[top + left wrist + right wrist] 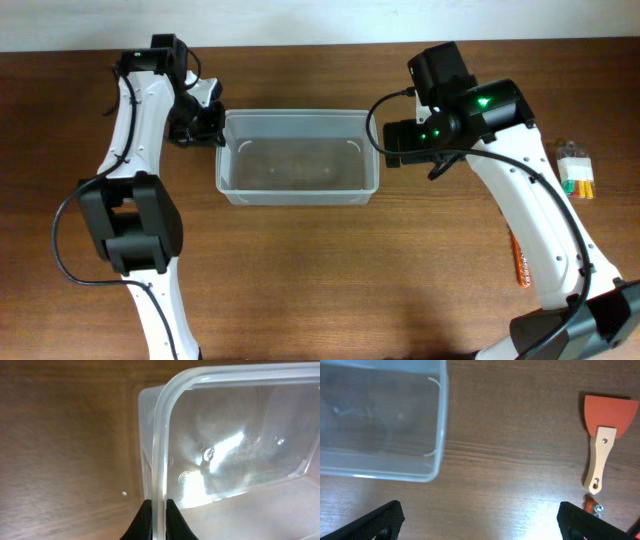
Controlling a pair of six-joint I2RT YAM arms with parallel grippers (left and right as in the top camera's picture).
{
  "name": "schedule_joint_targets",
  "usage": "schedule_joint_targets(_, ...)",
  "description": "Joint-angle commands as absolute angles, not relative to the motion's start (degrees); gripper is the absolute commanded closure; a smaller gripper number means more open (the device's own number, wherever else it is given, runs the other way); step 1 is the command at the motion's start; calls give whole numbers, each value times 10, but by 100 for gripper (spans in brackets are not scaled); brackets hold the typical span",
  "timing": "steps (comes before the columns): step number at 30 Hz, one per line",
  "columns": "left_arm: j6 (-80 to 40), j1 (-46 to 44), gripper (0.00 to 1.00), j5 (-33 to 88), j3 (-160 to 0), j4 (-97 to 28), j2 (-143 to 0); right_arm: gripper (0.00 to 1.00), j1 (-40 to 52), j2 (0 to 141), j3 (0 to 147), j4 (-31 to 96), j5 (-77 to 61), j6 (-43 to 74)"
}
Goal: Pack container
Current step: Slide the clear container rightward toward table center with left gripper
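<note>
Wooden table [300, 290]: clear container [297, 160] at centre; orange-bladed scraper [601, 447] and small packet [576, 178] toward right side.

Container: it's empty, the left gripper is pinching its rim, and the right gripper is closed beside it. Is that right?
Not quite. The right gripper is open, not closed: the right wrist view shows its jaws standing wide apart. The rest holds: the container is empty, and the left gripper is pinching its rim.
</note>
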State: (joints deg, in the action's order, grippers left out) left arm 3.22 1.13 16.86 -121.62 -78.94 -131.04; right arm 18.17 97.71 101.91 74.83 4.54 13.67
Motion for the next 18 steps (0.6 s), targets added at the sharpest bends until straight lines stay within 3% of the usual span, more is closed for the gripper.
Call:
schedule_joint_targets(1,21,3,98,202,-1222,-807,-1299,1,180,979,1024,736,28,137)
schedule_joint_targets(18,6,-18,98,223,-1222,-850,-1298,1,180,979,1024,715,27,137)
